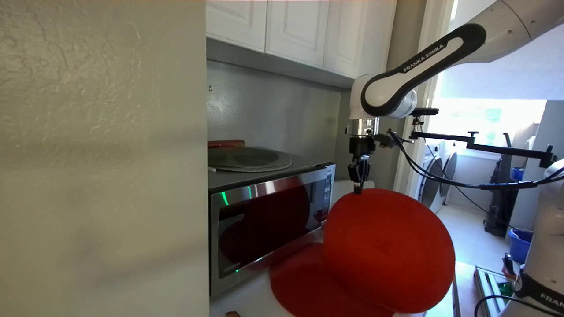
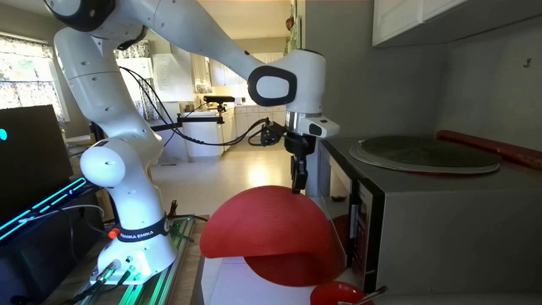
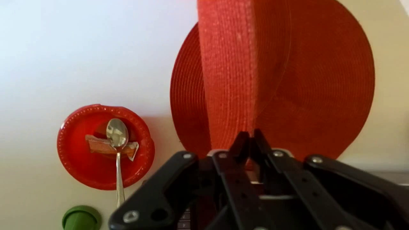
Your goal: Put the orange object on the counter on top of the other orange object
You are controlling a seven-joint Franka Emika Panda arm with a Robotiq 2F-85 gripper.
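Red-orange, thin, finely ribbed round mat hangs tilted by its upper rim over the flat, pale white surface, sagging into a curve. Black two-fingered claw pinches that rim; jaws nearly together, only the mat's thickness between them.

Wrist view, left to right: green, round-topped object, lower part out of view. Small round red bowl on the surface, bead-like marks round its rim; inside, a slim wrapped packet and, lying across it, a shiny metal spoon, handle out over the rim. Next, just beside the bowl and apart from it, the matching red-orange round mat, flat on the surface. Lifted mat crosses in front of it as a bright, narrow band. Cannot tell whether the two touch.

Left to right in an exterior view: white jointed robot arm; lifted mat, partly hiding the flat one; boxy steel-and-black microwave, flat mat just beside its front, red reflected in the glass. On its top, a dark round disc over a wider, pale-rimmed one, and alongside these a long red object.
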